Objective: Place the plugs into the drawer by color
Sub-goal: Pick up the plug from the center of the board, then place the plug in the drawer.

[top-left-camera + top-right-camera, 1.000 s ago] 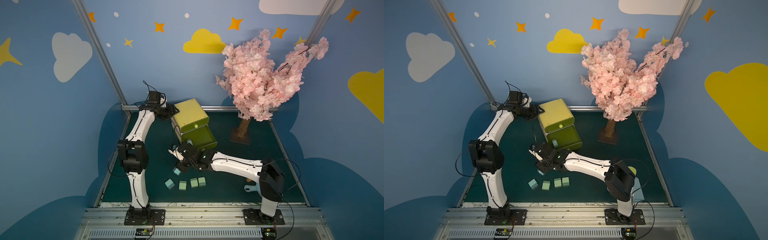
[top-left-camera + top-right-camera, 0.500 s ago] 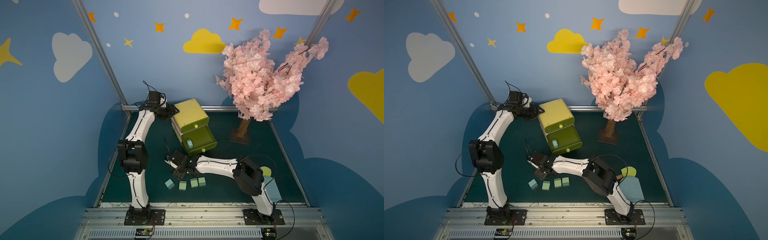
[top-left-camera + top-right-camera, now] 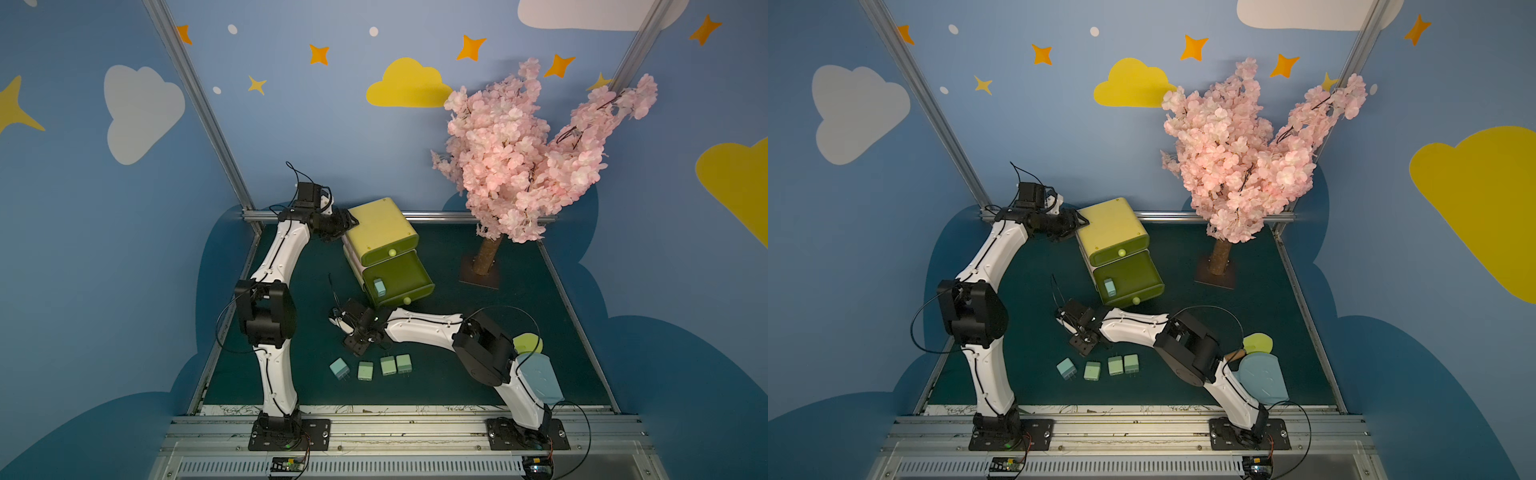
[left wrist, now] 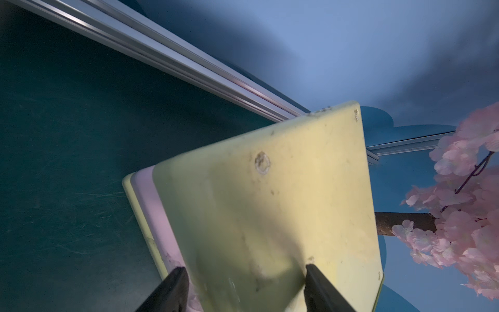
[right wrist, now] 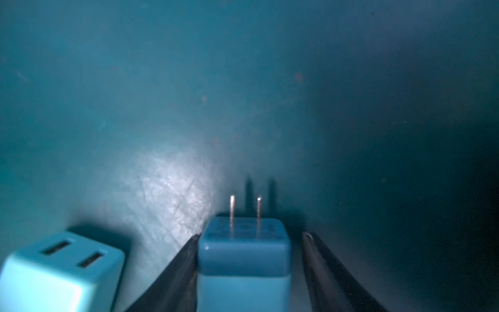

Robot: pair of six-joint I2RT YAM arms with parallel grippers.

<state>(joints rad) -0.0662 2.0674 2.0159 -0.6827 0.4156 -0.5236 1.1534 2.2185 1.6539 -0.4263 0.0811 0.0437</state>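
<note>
Drawer (image 3: 382,237), middle tray open, rear corner clamped by left gripper (image 3: 348,224): one blue plug (image 3: 379,286) stowed inside; second blue plug (image 5: 244,254) on the mat (image 3: 436,374) between the parted jaws of right gripper (image 5: 251,234); third blue plug (image 3: 339,368) and three green plugs (image 3: 365,370) (image 3: 387,365) (image 3: 403,363) waiting in a row; pink ones not visible

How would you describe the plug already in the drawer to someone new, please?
Find the yellow-green plastic chest of drawers near the pink blossom tree. In its pulled-out drawer sits a small light blue cube-shaped plug, the only plug inside.
</note>
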